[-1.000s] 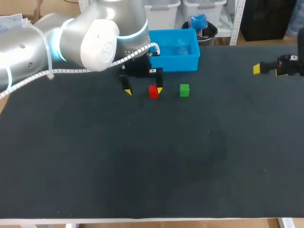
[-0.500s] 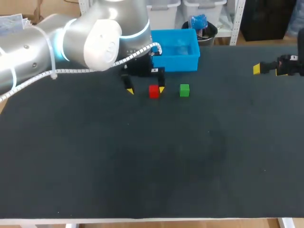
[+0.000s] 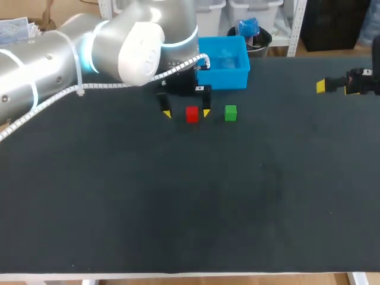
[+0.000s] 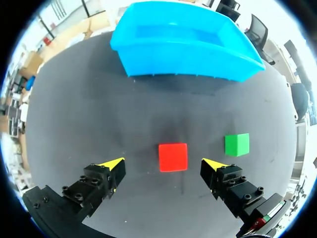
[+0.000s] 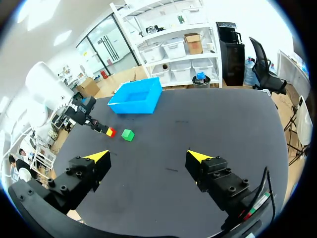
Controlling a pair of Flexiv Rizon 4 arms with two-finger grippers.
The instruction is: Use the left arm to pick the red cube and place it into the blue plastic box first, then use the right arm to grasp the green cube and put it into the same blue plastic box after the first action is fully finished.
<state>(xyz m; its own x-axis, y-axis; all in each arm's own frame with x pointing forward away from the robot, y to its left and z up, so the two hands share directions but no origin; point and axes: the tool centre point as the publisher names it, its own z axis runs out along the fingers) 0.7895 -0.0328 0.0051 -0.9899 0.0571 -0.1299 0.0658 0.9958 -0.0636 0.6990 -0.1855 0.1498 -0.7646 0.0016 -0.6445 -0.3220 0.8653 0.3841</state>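
Head view: the left claw (image 3: 186,113) straddles the red cube (image 3: 192,114) on the desk (image 3: 178,208), with the green cube (image 3: 231,113) near and the blue box (image 3: 224,62) behind. Left wrist view: it gapes wide, the cube midway and untouched. Right wrist view: the right claw (image 5: 148,156) is open and empty, far from both cubes.

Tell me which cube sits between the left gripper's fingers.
The red cube, lying between the left gripper's open fingers, touching neither; the green cube sits outside them, beside one finger.

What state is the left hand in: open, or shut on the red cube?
Open. The left hand straddles the red cube; bare table shows between the cube and the hand on both sides.
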